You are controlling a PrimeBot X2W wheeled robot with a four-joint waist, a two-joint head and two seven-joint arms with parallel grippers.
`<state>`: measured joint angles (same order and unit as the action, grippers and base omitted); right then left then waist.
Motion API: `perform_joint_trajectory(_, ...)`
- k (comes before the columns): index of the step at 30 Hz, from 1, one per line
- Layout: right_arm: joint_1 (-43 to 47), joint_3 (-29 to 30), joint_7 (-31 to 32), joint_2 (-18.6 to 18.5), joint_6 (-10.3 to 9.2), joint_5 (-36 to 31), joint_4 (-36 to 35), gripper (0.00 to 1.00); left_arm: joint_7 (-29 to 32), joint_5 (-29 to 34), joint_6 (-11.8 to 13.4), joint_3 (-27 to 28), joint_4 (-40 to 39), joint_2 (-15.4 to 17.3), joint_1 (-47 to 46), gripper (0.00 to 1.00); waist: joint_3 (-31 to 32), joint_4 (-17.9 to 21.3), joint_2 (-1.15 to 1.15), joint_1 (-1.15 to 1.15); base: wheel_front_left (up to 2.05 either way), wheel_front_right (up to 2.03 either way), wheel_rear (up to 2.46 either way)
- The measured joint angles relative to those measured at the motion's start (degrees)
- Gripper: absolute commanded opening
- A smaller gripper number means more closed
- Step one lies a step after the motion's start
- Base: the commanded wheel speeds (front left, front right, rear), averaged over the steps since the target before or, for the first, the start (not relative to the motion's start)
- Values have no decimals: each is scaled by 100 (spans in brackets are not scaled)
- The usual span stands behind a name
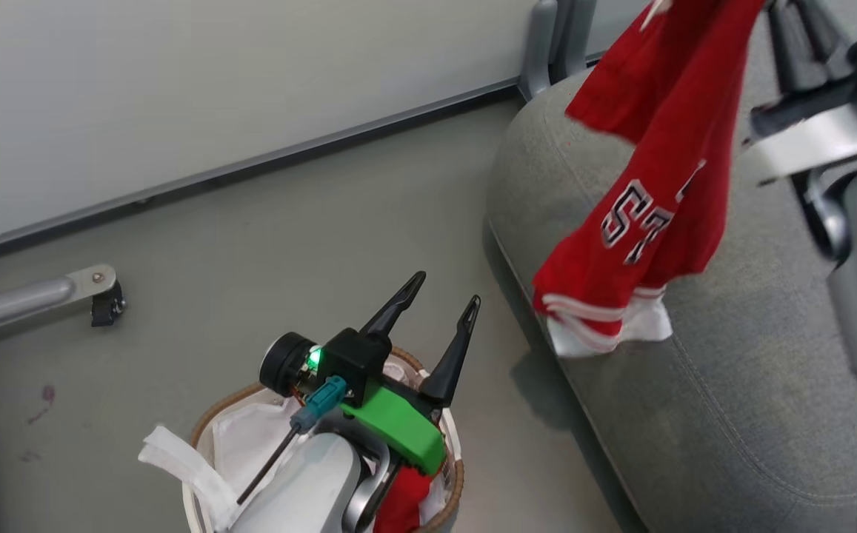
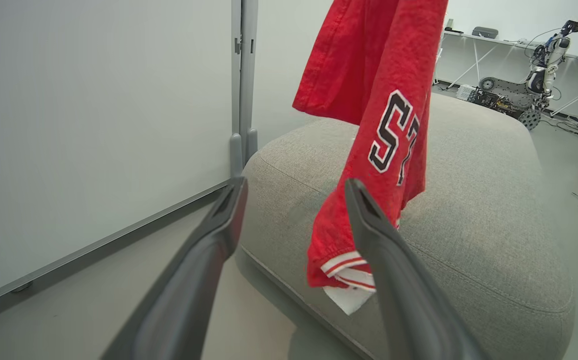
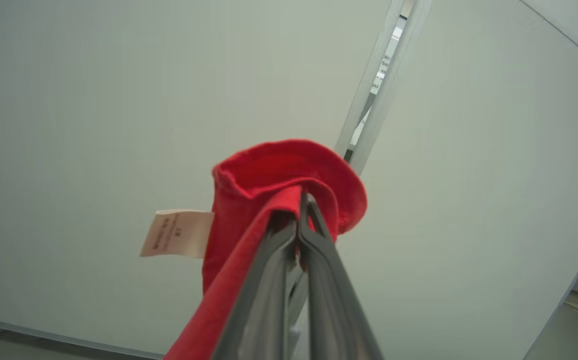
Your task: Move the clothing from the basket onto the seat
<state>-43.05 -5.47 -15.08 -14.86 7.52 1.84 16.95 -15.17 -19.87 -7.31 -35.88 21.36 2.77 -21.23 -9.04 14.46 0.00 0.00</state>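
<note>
A red garment [image 1: 650,192] with black-and-white lettering and white trim hangs in the air over the grey seat [image 1: 732,385], its lower hem near the seat's left edge. My right gripper [image 3: 301,197] is shut on a fold of this red garment [image 3: 279,180], whose white label sticks out to the left. My left gripper [image 1: 439,296] is open and empty above the basket [image 1: 209,422], fingers pointing at the seat [image 2: 468,210] and the hanging garment [image 2: 373,130]. More red clothing [image 1: 402,503] lies in the basket under my left wrist.
A white liner [image 1: 250,437] fills the basket and drapes over its brown rim. A pale wall panel [image 1: 213,89] runs behind, with a grey foot bracket [image 1: 43,296] on the floor. Another robot and tables [image 2: 523,90] stand beyond the seat.
</note>
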Motion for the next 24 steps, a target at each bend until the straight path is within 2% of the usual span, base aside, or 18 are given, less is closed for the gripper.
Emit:
perform_joint_trajectory(7,-1613,71,-1,-812,0,-177,453,0,0,187,0,-127,-86,71,-360,100,-596,110,0,0,0,0,0)
perform_joint_trajectory(12,-2616,211,-2,-1150,0,-81,851,0,0,277,0,-163,-154,213,-666,100,-1086,166,0,0,0,0,0)
perform_joint_trajectory(18,-2817,528,-2,-1189,0,-103,1318,0,0,360,0,-194,-186,376,-966,100,-1675,201,0,1,0,0,0)
perform_joint_trajectory(24,-2013,1150,-3,-867,0,-154,1868,0,0,460,0,-163,-197,560,-1150,100,-2318,229,0,1,0,0,0)
